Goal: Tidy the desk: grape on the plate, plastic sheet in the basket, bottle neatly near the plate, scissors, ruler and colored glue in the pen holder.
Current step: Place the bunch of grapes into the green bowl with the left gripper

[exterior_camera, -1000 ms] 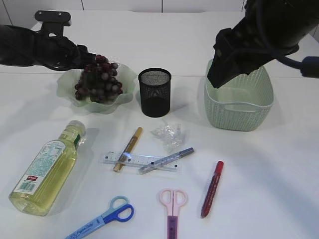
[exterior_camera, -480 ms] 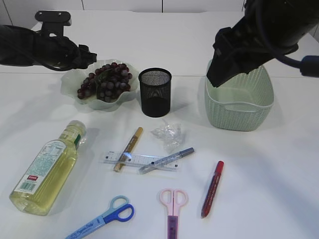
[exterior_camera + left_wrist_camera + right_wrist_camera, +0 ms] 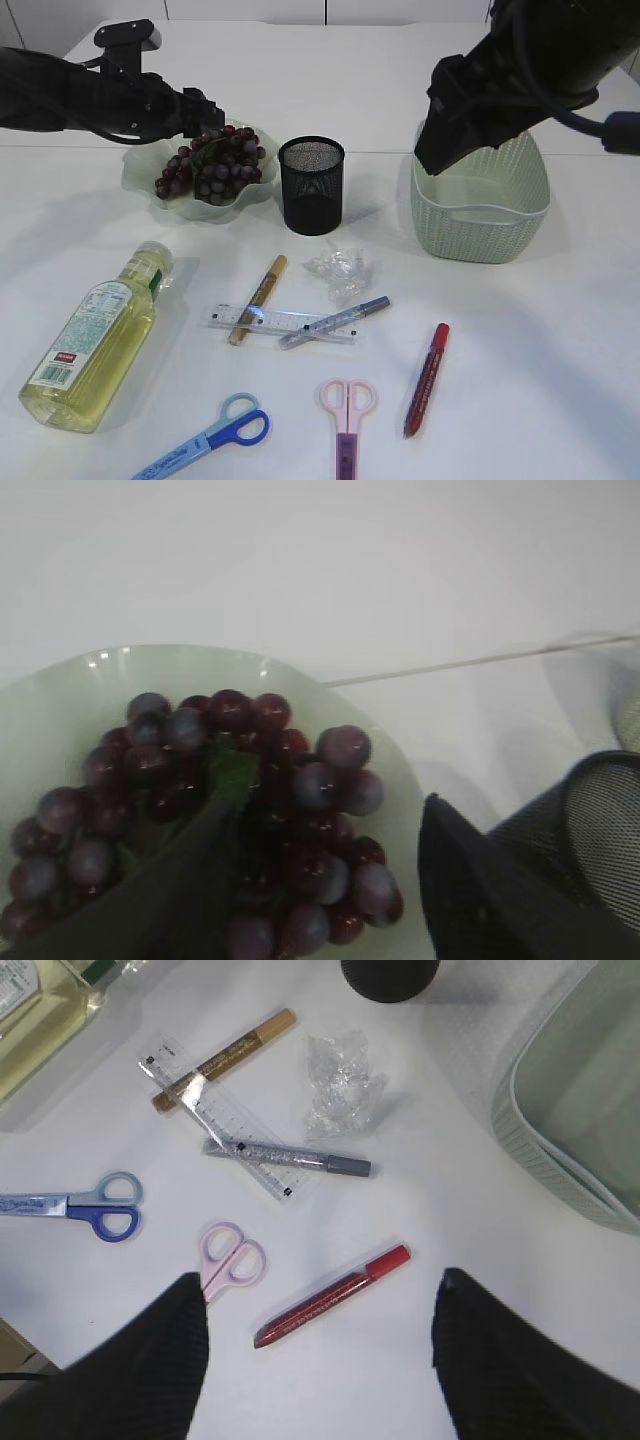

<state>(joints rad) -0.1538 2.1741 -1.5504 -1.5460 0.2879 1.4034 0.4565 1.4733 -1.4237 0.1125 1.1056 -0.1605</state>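
The grape bunch [image 3: 210,165] lies on the pale green plate [image 3: 138,178]. My left gripper [image 3: 200,108] hovers just over it, open, with the grapes [image 3: 300,820] below its fingers [image 3: 330,890]. My right gripper [image 3: 320,1360] is open and empty, high above the red glue pen [image 3: 330,1296]. The crumpled plastic sheet [image 3: 340,268] lies in front of the black mesh pen holder [image 3: 311,186]. The clear ruler [image 3: 285,322] lies on top of a gold glue pen [image 3: 257,298] and a silver one [image 3: 335,322]. Blue scissors [image 3: 210,440] and pink scissors [image 3: 346,415] lie at the front. The bottle [image 3: 95,335] lies on its side.
The green woven basket [image 3: 480,205] stands at the right, partly behind my right arm. The red glue pen [image 3: 425,378] lies at the front right. A table seam runs behind the plate and the pen holder.
The grape bunch went from hanging in my left gripper above the plate to lying on the plate. My left gripper let go and shifted a little right. The right arm has not moved.
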